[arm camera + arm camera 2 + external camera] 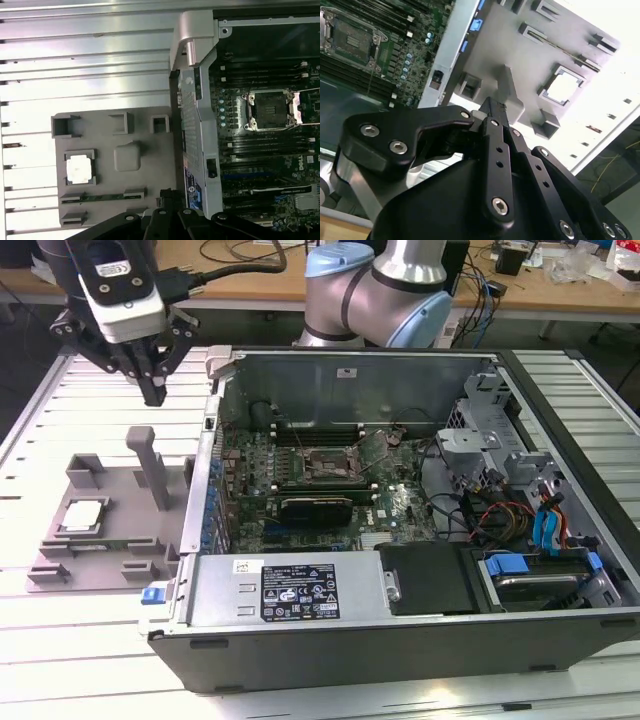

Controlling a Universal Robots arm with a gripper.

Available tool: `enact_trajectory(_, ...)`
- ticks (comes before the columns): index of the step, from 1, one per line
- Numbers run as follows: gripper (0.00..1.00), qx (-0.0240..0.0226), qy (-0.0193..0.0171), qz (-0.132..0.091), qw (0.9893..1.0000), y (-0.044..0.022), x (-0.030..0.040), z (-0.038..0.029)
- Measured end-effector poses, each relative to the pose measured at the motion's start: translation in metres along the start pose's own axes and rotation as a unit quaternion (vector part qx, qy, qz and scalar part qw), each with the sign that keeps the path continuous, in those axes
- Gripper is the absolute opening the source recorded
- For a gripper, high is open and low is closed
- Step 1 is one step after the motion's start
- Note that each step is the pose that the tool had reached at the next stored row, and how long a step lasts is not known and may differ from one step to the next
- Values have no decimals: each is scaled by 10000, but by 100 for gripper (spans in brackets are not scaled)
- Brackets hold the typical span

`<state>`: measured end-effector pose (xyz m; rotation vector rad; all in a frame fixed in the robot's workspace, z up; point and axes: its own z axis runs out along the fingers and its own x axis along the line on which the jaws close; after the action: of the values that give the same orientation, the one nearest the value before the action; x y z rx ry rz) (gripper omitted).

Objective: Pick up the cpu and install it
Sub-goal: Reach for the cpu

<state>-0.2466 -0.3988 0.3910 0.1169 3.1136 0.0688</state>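
Observation:
The cpu [82, 515] is a pale silver square lying flat in a recess of the grey plastic tray [120, 490] at the exterior view's left, outside the computer case. My gripper [152, 390] hangs above the tray's far side, well above the cpu, fingers closed together and holding nothing. Both wrist views look down past the black fingers [492, 130] onto the cpu [563, 87] [80, 167] in its tray [150, 165]. The open cpu socket [325, 465] [270, 110] sits on the motherboard inside the case.
The open computer case [400, 570] lies on the slatted white table, its metal side wall between tray and motherboard. A tall grey post [150, 465] rises from the tray below the gripper. Cables, drive bays and a black card [315, 508] crowd the case.

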Motion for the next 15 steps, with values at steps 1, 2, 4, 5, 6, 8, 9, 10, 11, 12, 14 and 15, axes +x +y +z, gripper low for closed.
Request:
enact_trajectory(1,11,0,0,0,10000,-2,22,0)
enact_trajectory(2,11,0,0,0,10000,-4,55,0)
enact_trajectory(4,11,0,0,0,10000,-9,128,1)
enact_trajectory(5,11,0,0,0,10000,-11,151,2)
enact_trajectory(6,11,0,0,0,10000,-12,168,2)
enact_trajectory(8,11,0,0,0,10000,-18,250,3)
enact_trajectory(9,11,0,0,0,10000,-20,273,3)
enact_trajectory(10,11,0,0,0,10000,-22,306,3)
enact_trajectory(11,11,0,0,1,10000,-25,337,4)
enact_trajectory(12,11,0,0,1,10000,-27,366,4)
enact_trajectory(14,11,0,0,0,10000,-30,402,5)
enact_trajectory(15,11,0,0,0,10000,-33,449,5)
